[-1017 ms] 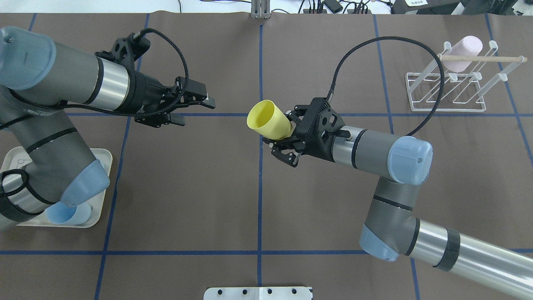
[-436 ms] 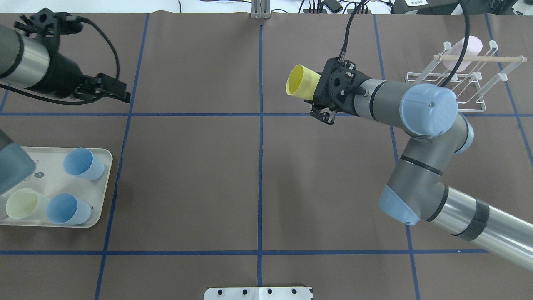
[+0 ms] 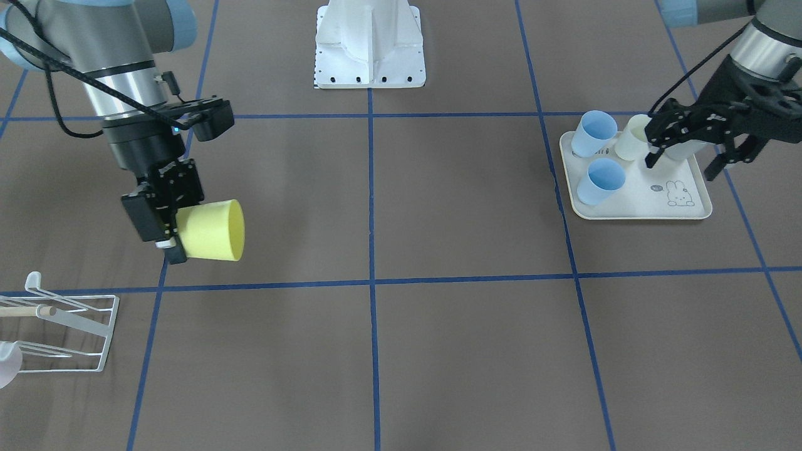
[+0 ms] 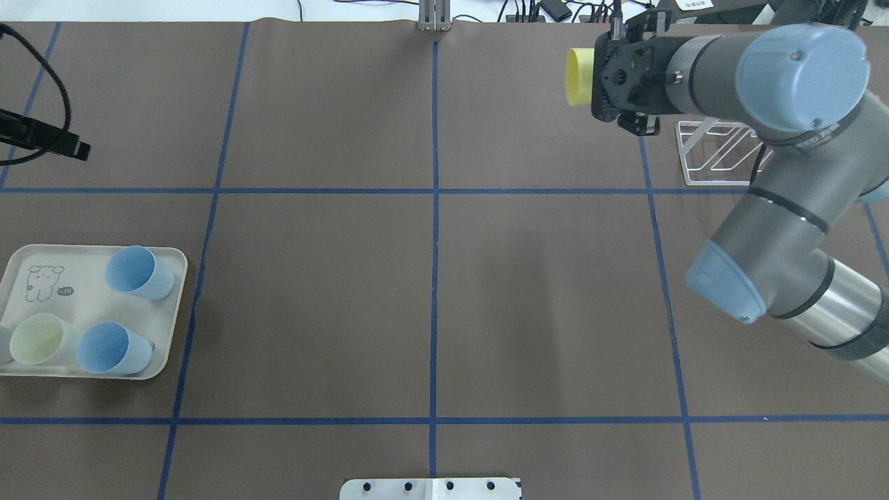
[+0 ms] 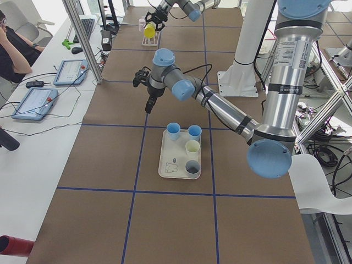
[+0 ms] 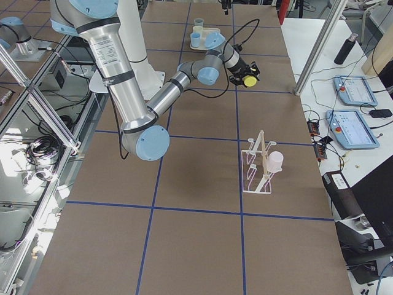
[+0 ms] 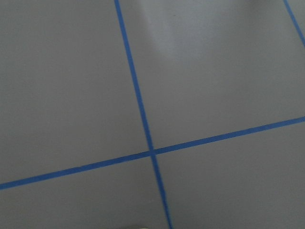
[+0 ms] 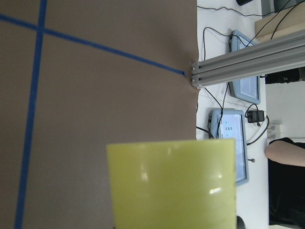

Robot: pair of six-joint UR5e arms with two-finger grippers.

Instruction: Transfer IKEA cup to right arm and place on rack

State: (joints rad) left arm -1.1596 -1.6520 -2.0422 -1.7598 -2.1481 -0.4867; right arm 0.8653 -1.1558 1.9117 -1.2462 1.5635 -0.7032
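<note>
The IKEA cup [image 4: 576, 76] is yellow and lies on its side in the air, mouth toward the table's middle. My right gripper [image 4: 611, 80] is shut on its base end. The front view shows the cup [image 3: 210, 239] in that gripper [image 3: 170, 241], above the table and short of the white wire rack [image 3: 62, 332]. In the overhead view the rack [image 4: 719, 149] sits just right of the cup, half hidden by the right arm. The cup [image 8: 171, 183] fills the lower right wrist view. My left gripper [image 3: 686, 160] is open and holds nothing, at the far left edge of the overhead view.
A pink cup [image 6: 275, 162] hangs on the rack [image 6: 261, 166]. A cream tray [image 4: 83, 250] at the near left holds two blue cups [image 4: 135, 272] and a cream cup [image 4: 38, 340]. Blue tape lines cross the brown table. A person and tablets are beyond the table's far edge.
The right arm carried the yellow cup from the table's middle to the far right, beside the rack. The left arm withdrew to the left edge, uncovering the tray.
</note>
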